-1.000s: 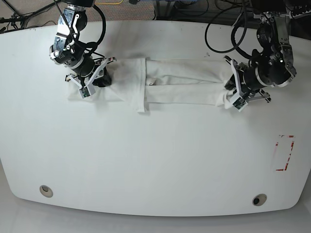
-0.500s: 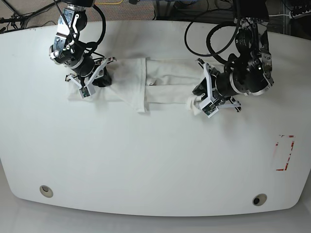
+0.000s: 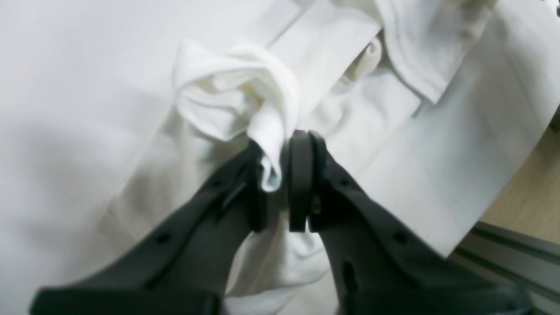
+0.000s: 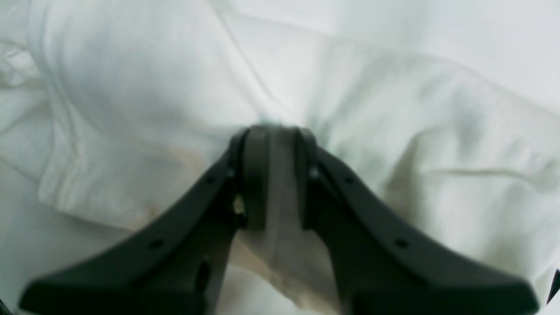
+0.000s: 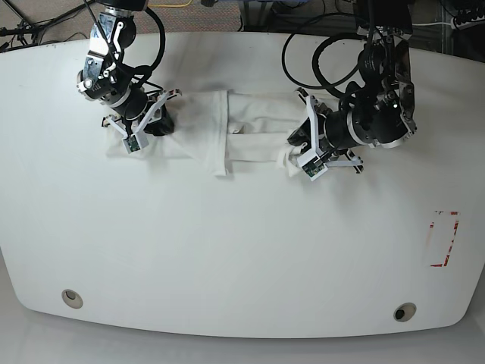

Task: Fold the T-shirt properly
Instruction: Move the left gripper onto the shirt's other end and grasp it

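**Two tools gripping a folded white T-shirt on a white counter**

No brand or readable writing shows. In the overhead view the T-shirt lies as a narrow band across the upper middle of the counter. The right tool, upper left, is clamped on one end. The left tool, right of centre, pinches the other. Only its wrist view shows the bunched hem rising between its fingers. A red-outlined rectangle marks the counter's right side.
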Available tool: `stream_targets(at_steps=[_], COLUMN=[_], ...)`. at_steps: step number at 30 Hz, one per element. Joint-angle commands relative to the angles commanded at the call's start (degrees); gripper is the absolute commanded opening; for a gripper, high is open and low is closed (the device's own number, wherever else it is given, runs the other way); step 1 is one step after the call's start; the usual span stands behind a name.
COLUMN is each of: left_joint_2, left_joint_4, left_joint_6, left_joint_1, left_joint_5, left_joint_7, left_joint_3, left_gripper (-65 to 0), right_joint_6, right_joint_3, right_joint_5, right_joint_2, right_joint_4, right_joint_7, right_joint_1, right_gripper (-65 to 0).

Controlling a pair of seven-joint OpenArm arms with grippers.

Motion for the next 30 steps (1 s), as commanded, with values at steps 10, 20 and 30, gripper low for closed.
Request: stream_targets(at_steps=[10, 20, 30], left_joint_2=[1.41, 6.59, -0.79], left_joint_4=[0.09, 0.62, 0.09], left_joint_6=[0.00, 0.48, 0.92], left_joint_1=[-1.58, -3.96, -5.10], left_joint_5=[-0.35, -1.05, -2.90], left_joint_7=[0.00, 1.14, 0.88], left_joint_3=[2.29, 2.02, -3.16], left_gripper=[-36.0, -29.7, -29.9], right_joint_6=[0.00, 0.00, 0.00], right_joint_3=[0.00, 0.00, 0.00], right_joint_5=[0.00, 0.00, 0.09], right_joint_2=[0.00, 0.00, -0.18], right_joint_4=[0.00, 0.00, 3.16], right_joint_7=[0.00, 0.00, 0.00], right_joint_1=[0.00, 0.00, 0.79], right_gripper=[-54.1, -54.1, -53.4])
